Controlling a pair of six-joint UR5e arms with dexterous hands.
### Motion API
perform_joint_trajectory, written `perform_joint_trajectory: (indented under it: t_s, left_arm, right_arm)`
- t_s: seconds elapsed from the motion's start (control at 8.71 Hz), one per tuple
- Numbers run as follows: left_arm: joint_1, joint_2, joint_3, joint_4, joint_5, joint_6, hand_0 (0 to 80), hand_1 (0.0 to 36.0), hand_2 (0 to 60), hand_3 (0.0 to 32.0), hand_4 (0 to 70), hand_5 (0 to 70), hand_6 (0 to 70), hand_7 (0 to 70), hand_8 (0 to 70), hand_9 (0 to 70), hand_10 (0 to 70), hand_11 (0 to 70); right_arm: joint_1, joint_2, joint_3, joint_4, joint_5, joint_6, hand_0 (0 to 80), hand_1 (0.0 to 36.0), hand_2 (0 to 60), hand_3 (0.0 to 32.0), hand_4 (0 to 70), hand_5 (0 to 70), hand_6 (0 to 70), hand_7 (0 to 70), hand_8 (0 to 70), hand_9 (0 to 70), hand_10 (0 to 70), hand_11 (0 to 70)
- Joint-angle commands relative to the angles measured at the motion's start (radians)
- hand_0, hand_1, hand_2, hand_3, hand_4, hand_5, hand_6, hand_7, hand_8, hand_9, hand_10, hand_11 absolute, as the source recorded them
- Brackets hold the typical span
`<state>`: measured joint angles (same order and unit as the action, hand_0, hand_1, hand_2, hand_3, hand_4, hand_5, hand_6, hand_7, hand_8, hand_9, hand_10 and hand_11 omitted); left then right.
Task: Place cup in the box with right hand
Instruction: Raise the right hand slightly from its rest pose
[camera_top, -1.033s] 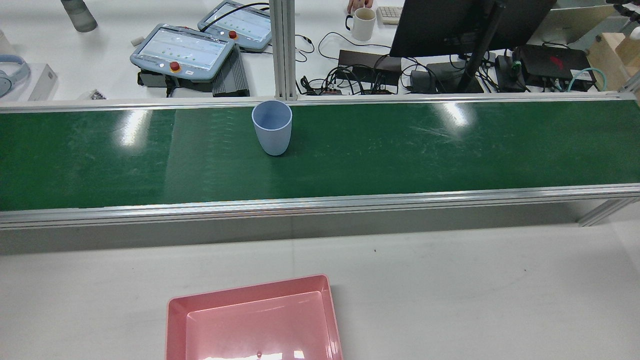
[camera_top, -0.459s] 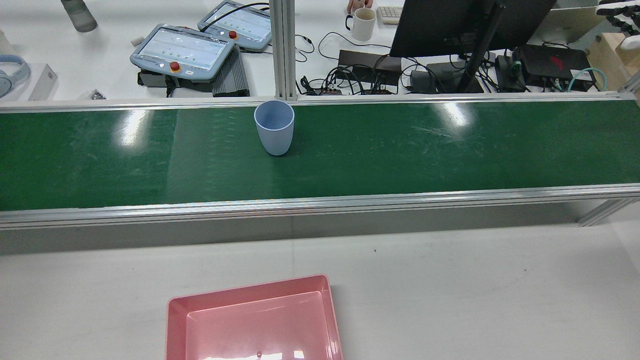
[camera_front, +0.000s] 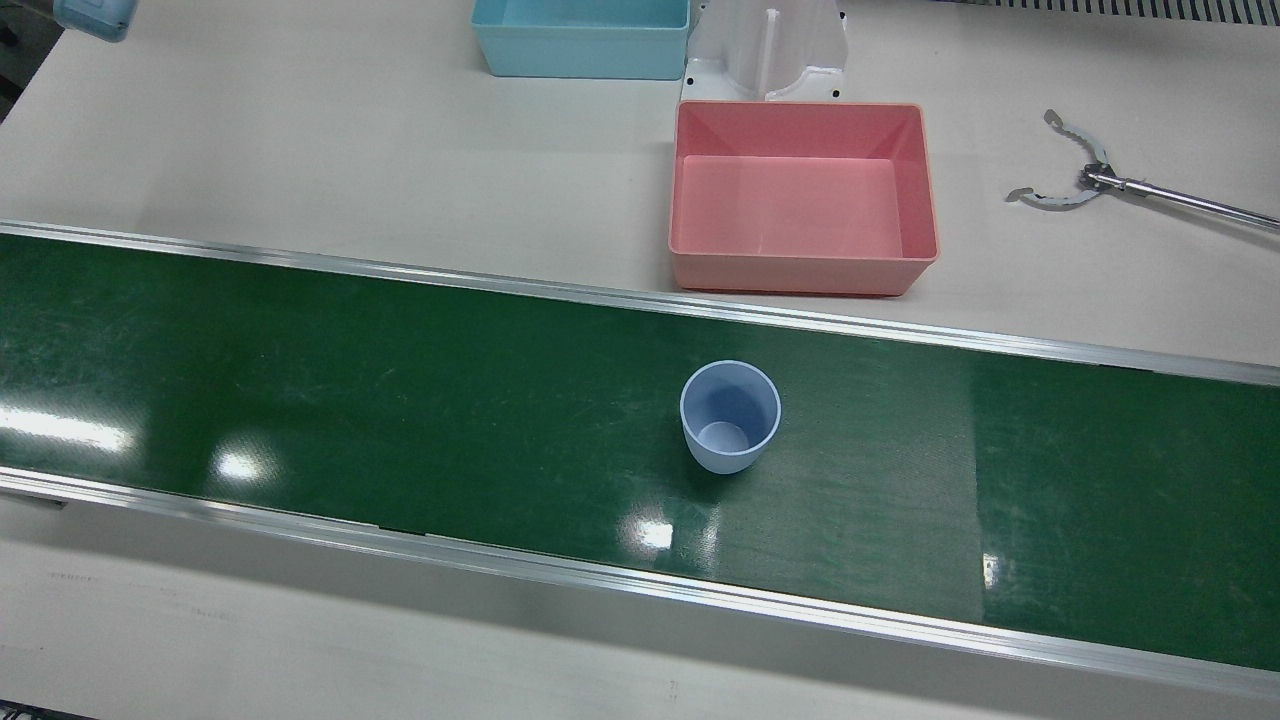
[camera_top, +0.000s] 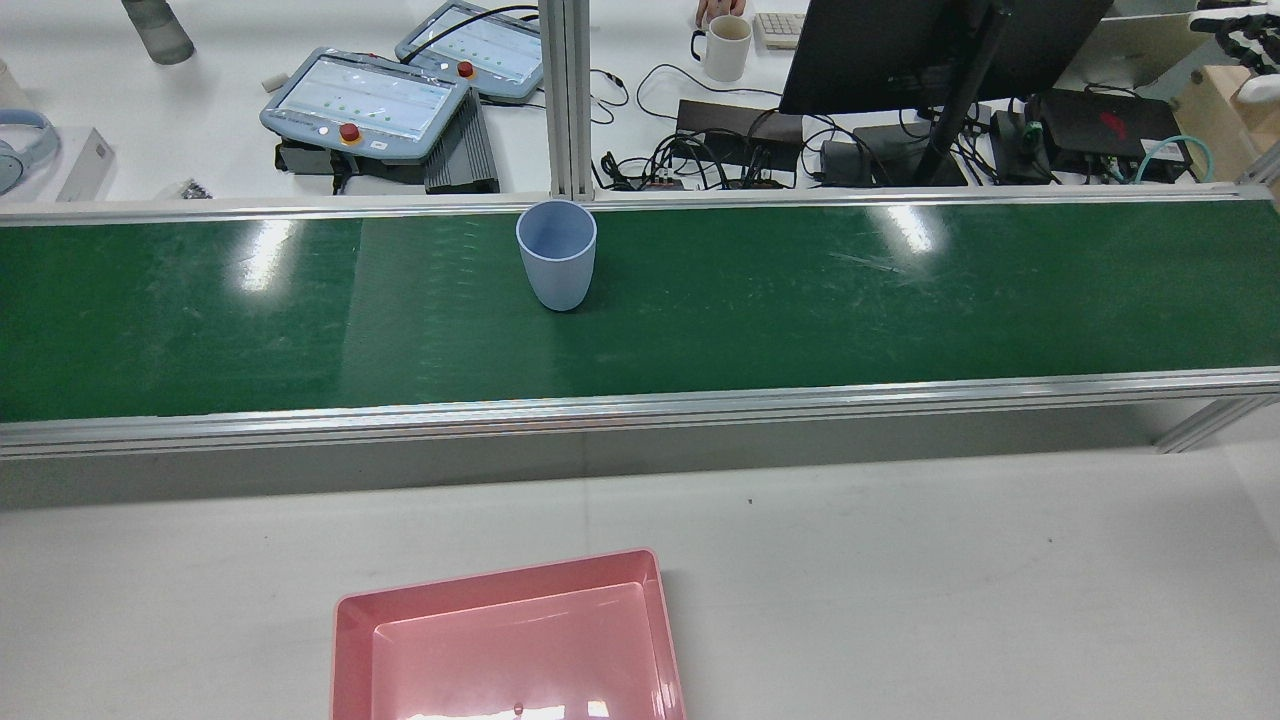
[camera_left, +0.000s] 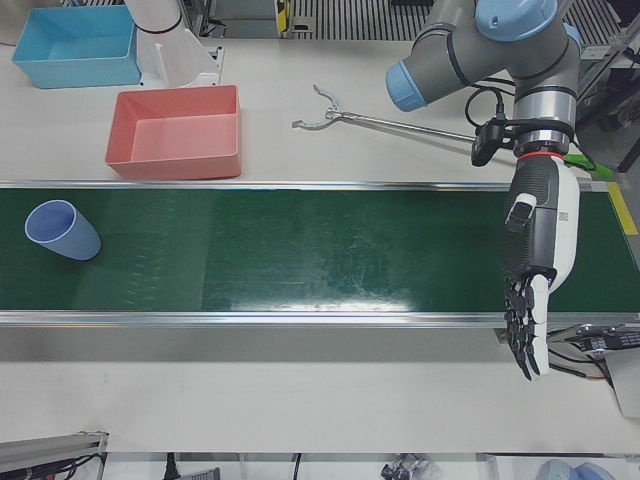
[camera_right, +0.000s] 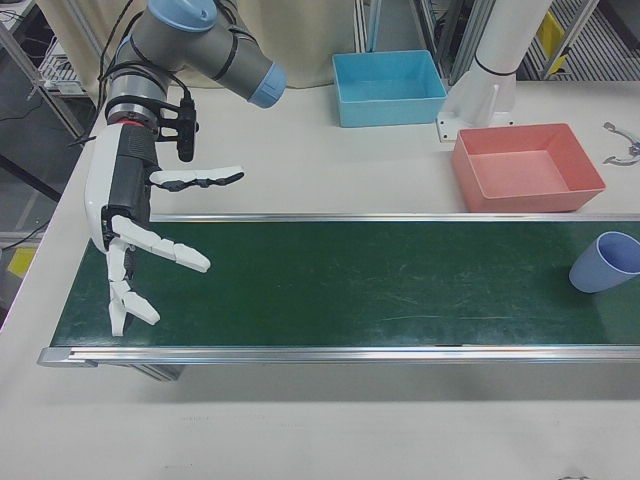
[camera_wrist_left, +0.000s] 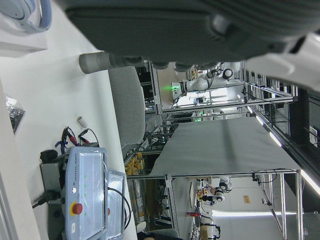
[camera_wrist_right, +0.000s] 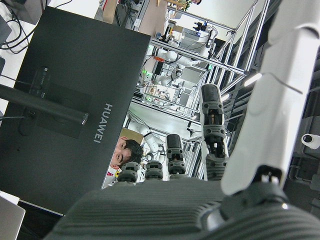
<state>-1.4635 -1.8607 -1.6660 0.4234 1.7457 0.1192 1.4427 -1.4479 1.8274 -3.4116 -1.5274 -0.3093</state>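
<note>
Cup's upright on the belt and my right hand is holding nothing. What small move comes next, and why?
Probably sweep the right hand along the belt toward the cup. The hand is open, fingers spread, over the belt's far end, well away from the cup, which stands upright and free. The pink box sits just beyond the belt near the cup.

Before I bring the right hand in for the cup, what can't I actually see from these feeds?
- Pink box: rear view's bottom edge cuts off its near side.
- Right hand: only the right-front view shows it whole; the front view misses it.
- Cup: cut by that view's right edge.
- Left hand: the front view misses it.
- Both hand views face away from the belt, showing neither cup nor box.
</note>
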Motion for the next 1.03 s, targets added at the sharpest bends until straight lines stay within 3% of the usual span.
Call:
perform_joint_trajectory:
  t_s: [0.0,0.23,0.34,0.57,0.92]
  left_arm:
    - [0.000,0.000,0.000,0.000,0.000,-0.001,0.0,0.0,0.0,0.0,0.0,0.0,0.0,0.0,0.0,0.0,0.0,0.0]
    - [0.000,0.000,0.000,0.000,0.000,-0.001,0.0,0.0,0.0,0.0,0.0,0.0,0.0,0.0,0.0,0.0,0.0,0.0]
    - [-0.001,0.000,0.000,0.000,0.000,0.000,0.0,0.0,0.0,0.0,0.0,0.0,0.0,0.0,0.0,0.0,0.0,0.0]
    - [-0.001,0.000,0.000,0.000,0.000,0.000,0.0,0.0,0.0,0.0,0.0,0.0,0.0,0.0,0.0,0.0,0.0,0.0]
    - [0.000,0.000,0.000,0.000,0.000,0.000,0.0,0.0,0.0,0.0,0.0,0.0,0.0,0.0,0.0,0.0,0.0,0.0]
  right_arm:
    - [-0.027,0.001,-0.013,0.017,0.009,-0.011,54.6,13.1,0.0,0.0,34.0,5.4,7.4,26.3,3.0,7.5,4.1,7.6]
    - [-0.030,0.004,-0.133,0.198,0.033,-0.010,53.9,12.5,0.0,0.0,31.0,5.4,6.3,21.2,2.9,6.4,3.9,7.3]
    - [-0.034,0.009,-0.151,0.227,0.044,-0.008,53.2,11.3,0.0,0.0,28.3,5.3,5.2,15.2,3.0,5.8,4.7,8.4]
    - [-0.059,0.003,-0.149,0.222,0.046,-0.011,53.2,11.7,0.0,0.0,25.4,5.5,4.1,11.3,2.7,4.6,4.4,8.1]
    - [-0.099,0.006,-0.145,0.209,0.049,-0.013,53.2,12.6,0.0,0.0,25.0,5.6,3.9,12.5,2.9,5.1,3.8,7.2]
